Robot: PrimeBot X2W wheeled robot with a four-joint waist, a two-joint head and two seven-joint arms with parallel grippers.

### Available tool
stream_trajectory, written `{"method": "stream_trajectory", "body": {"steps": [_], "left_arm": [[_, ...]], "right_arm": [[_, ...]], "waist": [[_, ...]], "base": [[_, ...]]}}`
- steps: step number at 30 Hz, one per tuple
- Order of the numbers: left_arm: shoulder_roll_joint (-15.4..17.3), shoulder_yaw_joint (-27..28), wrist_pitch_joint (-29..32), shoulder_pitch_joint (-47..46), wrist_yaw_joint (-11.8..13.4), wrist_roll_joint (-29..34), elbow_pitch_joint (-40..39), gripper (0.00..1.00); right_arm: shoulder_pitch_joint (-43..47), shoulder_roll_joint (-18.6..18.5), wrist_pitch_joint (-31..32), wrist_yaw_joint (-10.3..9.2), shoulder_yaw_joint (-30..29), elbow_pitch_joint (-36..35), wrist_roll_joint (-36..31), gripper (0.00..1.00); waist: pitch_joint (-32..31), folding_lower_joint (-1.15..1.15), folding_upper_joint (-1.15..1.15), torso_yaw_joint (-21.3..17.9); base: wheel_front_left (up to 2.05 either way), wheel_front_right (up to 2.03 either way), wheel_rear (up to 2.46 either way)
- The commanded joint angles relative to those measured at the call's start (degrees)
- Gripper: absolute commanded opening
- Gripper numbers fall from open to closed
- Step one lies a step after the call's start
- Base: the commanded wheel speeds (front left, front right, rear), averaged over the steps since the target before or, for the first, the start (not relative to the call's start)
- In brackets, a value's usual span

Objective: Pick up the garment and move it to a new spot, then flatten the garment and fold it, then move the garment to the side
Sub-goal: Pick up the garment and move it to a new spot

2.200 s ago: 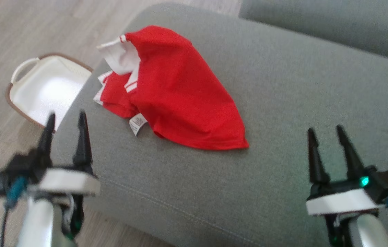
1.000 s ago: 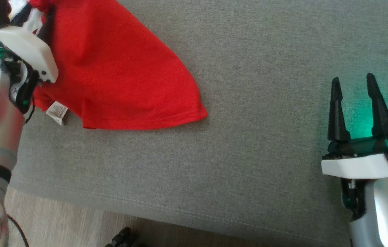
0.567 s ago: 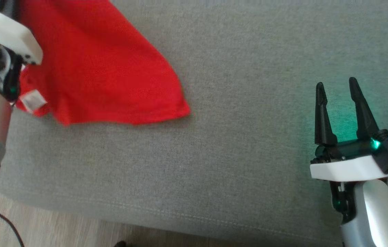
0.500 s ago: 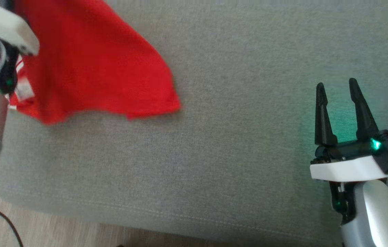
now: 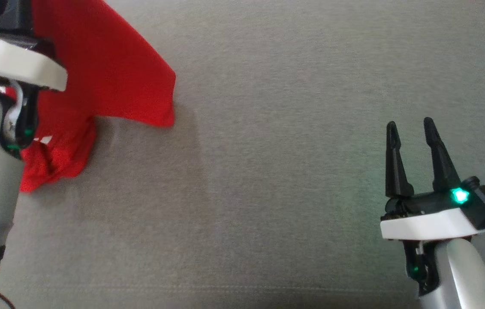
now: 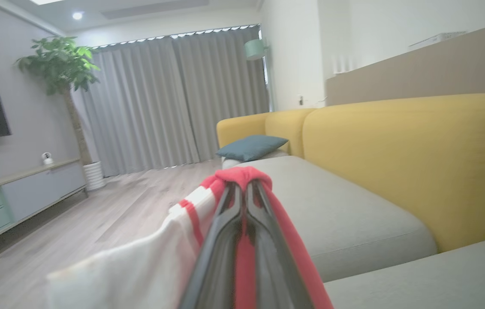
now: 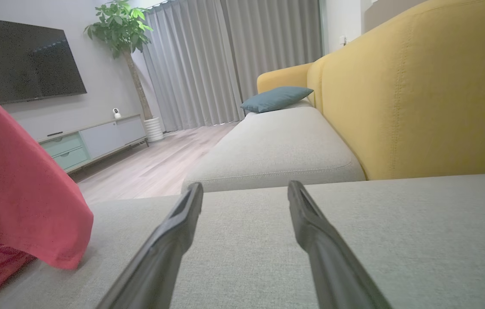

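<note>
Red-and-white fabric garment (image 5: 109,77): pinched tight by left gripper (image 6: 244,189), far left, tail trailing on grey fabric sofa cushion (image 5: 268,171). Right gripper (image 5: 409,128) spread, empty. Might slip out if dragged.

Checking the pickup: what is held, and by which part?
Left gripper pinches the red garment by a bunched fold near its striped trim; right gripper holds nothing.

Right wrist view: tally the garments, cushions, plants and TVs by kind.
garment: 1
cushion: 1
plant: 1
TV: 1
Total: 4
</note>
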Motion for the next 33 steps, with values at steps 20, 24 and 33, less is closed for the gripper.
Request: {"method": "stream_trajectory", "body": {"steps": [20,24,33], "left_arm": [[-10.4,-9.3,8.2,-11.5,1.7,3.1,-4.3,0.0],[-12.5,-10.3,7.8,-15.3,1.0,3.4,2.2,0.0],[-15.5,-11.2,3.5,-22.1,-1.1,3.5,14.8,1.0]], "right_arm": [[-4.7,-0.2,-0.4,0.43,7.9,-6.5,6.9,1.0],[-5.6,-0.2,-0.4,0.43,10.0,-7.6,8.4,1.0],[-5.3,-0.2,-0.4,0.43,10.3,-8.1,9.6,1.0]], "waist": [[3.3,0.0,0.0,-21.0],[5.4,0.0,0.0,-25.5],[6.4,0.0,0.0,-27.7]], "base": [[0.0,0.0,0.0],[0.0,0.0,0.0],[0.0,0.0,0.0]]}}
